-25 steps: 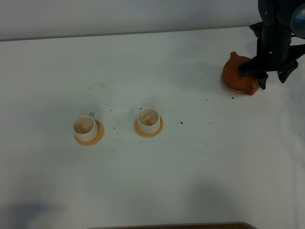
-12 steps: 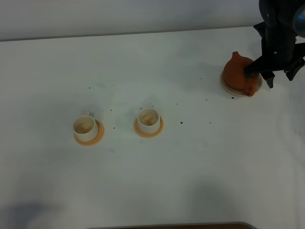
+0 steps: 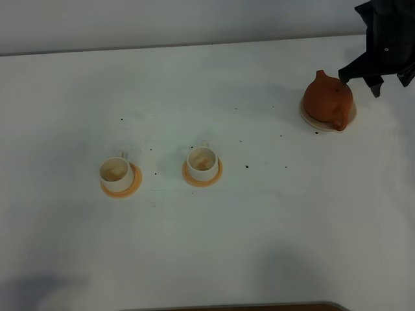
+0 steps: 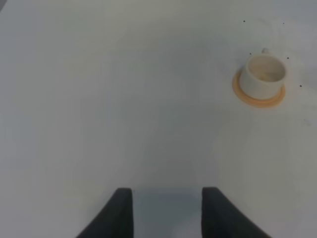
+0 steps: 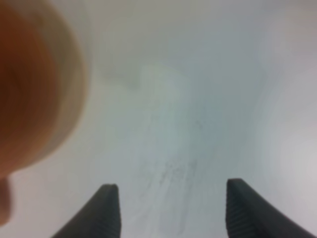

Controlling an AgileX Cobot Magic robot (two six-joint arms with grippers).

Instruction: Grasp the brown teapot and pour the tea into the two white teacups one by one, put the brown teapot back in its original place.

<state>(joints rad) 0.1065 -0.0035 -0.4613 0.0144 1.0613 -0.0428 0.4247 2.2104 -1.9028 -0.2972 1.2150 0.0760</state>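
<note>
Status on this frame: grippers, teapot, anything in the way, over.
Left gripper open, empty. Right gripper open, empty, beside teapot. Teapot upright on saucer. Nothing in the way.

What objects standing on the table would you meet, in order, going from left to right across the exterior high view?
left white teacup → second white teacup → brown teapot

White table (image 3: 272, 227) bearing saucer (image 3: 307, 121), two coasters (image 3: 120, 193) (image 3: 202, 184)

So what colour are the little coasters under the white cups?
Orange coasters; the left wrist view shows one best.
</note>
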